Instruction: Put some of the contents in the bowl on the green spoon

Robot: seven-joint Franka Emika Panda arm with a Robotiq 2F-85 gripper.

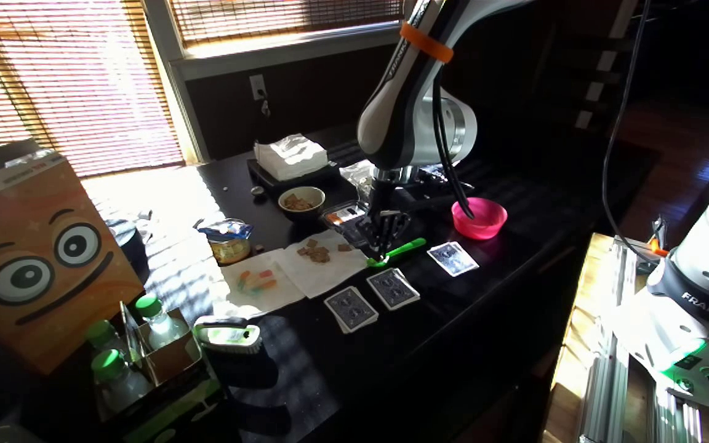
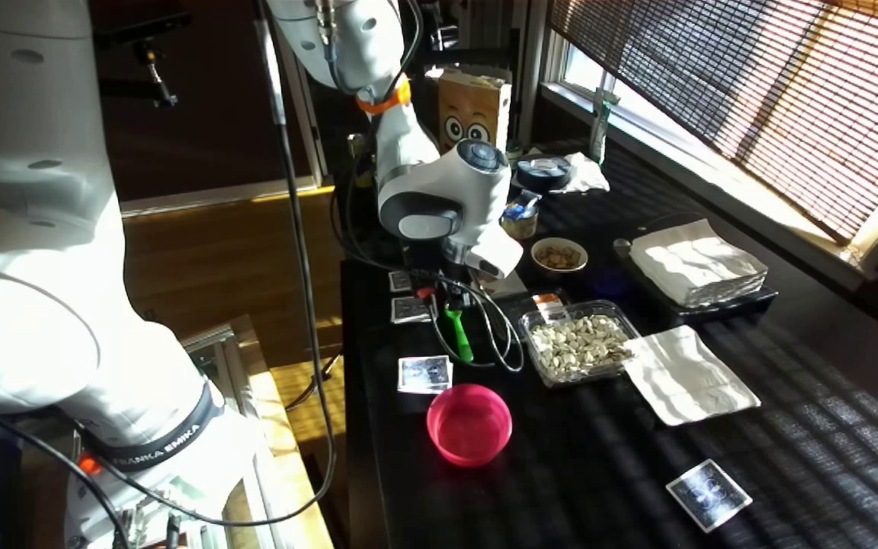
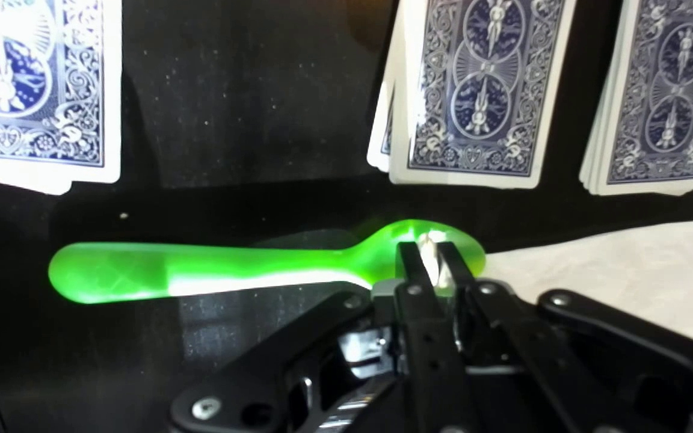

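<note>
Close-set jaws point down over green spoon (image 3: 265,264) (perhaps touching).

Black table (image 2: 561,488), green spoon (image 3: 250,264), cards (image 3: 479,90) (backs up)

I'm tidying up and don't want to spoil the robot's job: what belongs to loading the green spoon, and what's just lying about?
For the job:
green spoon
gripper, right at the spoon
bowl of brown squares or tub of seeds; I can't tell which is meant

Lying about, it seems:
playing cards
cartoon-faced box
bottles
stack of napkins
pink bowl
</note>
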